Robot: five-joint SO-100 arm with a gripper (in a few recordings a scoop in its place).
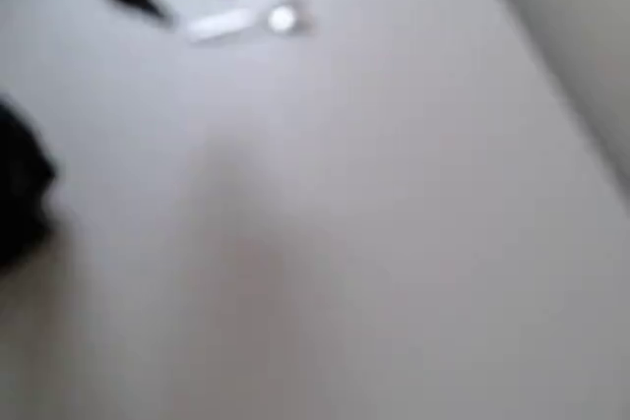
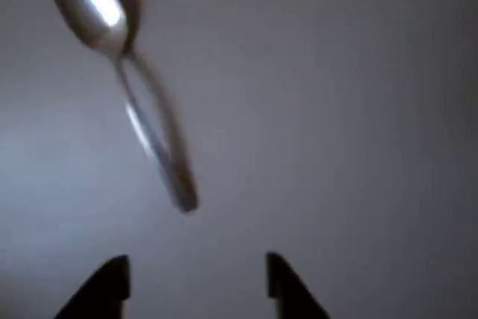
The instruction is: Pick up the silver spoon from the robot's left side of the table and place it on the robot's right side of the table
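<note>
So, spoon: small shiny silver metal spoon (image 2: 127, 87) lies ungrasped on off-white table (image 2: 358, 110), just ahead of claw.
Claw: black two-finger claw (image 2: 196, 285), fingers apart, empty.
Left: grasp, carry, place.

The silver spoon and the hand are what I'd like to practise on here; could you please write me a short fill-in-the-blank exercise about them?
1. In the wrist view, the silver spoon lies on the ____, clear of both fingertips.
2. The hand has its two dark fingertips spread ____, with nothing between them.
3. In the wrist view, the spoon's ____ end points toward the hand, its bowl away.
4. In the overhead view, the spoon lies near the picture's ____ edge.

Missing words: table; apart; handle; top
</note>
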